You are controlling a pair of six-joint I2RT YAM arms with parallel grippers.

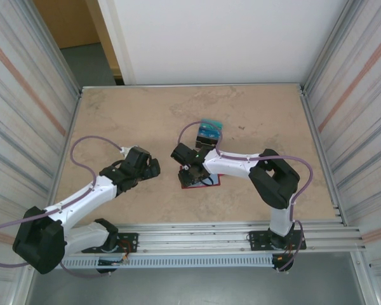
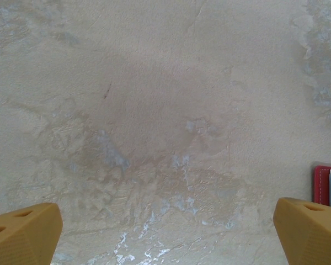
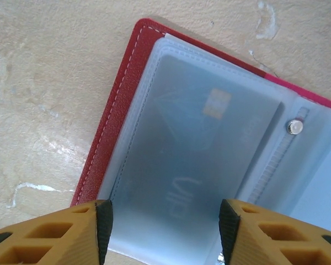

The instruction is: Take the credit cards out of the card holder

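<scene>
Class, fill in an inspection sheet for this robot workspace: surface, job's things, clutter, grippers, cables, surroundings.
Surface: beige mottled tabletop.
Job's things: red leather-like folding card holder lies open, a card in its clear pocket; teal and dark plastic cards piled beyond it.
Clutter: nothing seen.
Grippers: left gripper open over bare table; right gripper open over the holder's pocket.
Cables: purple cables loop along both arms.
Surroundings: ribbed metal walls either side.

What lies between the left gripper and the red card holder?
Bare table separates the left gripper from the card holder, per the left wrist view.
</scene>
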